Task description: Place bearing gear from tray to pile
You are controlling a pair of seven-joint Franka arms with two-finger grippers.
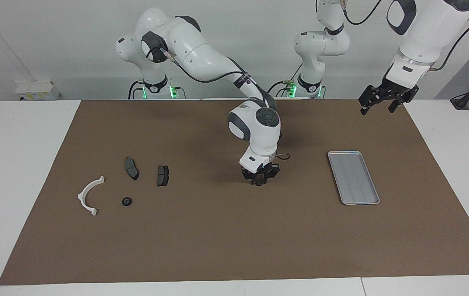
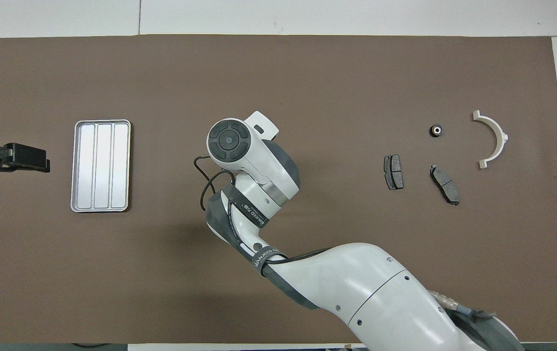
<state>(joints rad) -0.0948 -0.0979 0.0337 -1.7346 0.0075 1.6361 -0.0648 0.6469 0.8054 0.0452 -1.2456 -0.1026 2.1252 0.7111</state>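
The silver-grey tray (image 1: 353,177) lies bare on the brown mat toward the left arm's end; it also shows in the overhead view (image 2: 101,165). The pile lies toward the right arm's end: a white half-ring bracket (image 1: 90,195), two dark brake pads (image 1: 132,168) (image 1: 162,175) and a small black bearing gear (image 1: 127,201) (image 2: 436,130). My right gripper (image 1: 259,182) hangs low over the mat's middle, between tray and pile, closing on a small dark round part that looks like another bearing gear. In the overhead view its wrist hides it. My left gripper (image 1: 382,102) waits raised and open, beside the tray.
The brown mat (image 1: 234,246) covers most of the white table. The right arm's forearm (image 2: 356,282) reaches over the mat's nearer middle. Bare mat lies between the tray and the pile.
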